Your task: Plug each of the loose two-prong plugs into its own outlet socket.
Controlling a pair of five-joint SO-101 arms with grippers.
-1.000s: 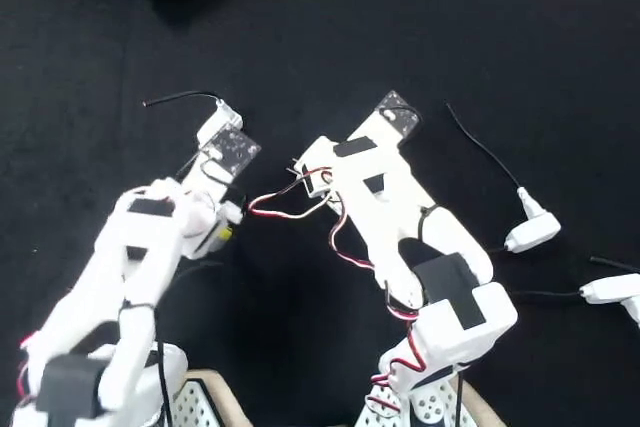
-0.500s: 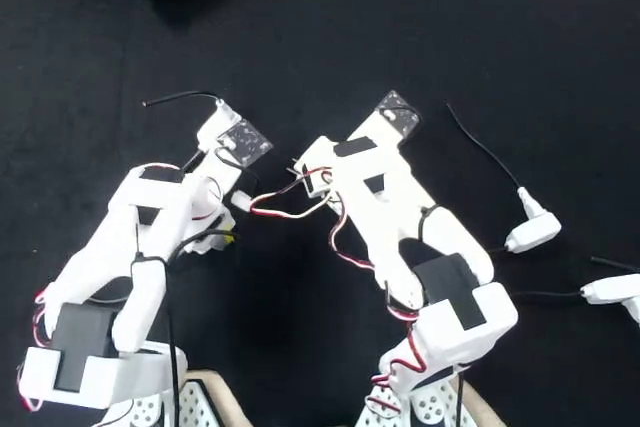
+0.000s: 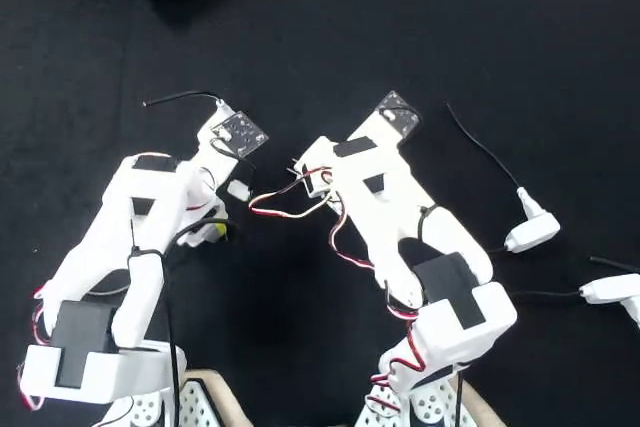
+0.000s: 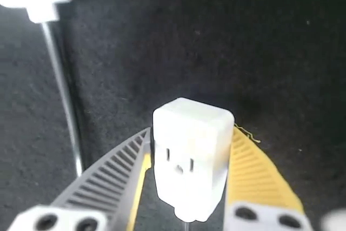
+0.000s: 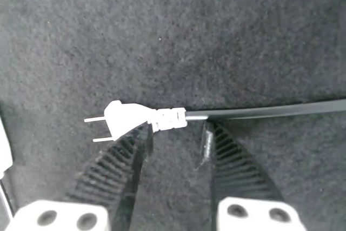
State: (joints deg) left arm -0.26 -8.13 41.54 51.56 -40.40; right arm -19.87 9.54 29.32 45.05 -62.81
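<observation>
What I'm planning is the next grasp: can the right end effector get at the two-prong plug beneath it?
Probably yes: the right end effector is open, the plug lies at its fingertips, nothing between.

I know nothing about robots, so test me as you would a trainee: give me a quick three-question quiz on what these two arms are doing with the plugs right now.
1. True or false: the left end effector is closed on a white outlet socket.
2. Pick one. The two-prong plug at the right end effector is: A) lying on the table just past open fingers; B) pushed into a socket; C) clamped in shut fingers.
3. Fill in: the cable on that plug is ____ in colour.

Key: 1 true; 2 A; 3 black.
</observation>
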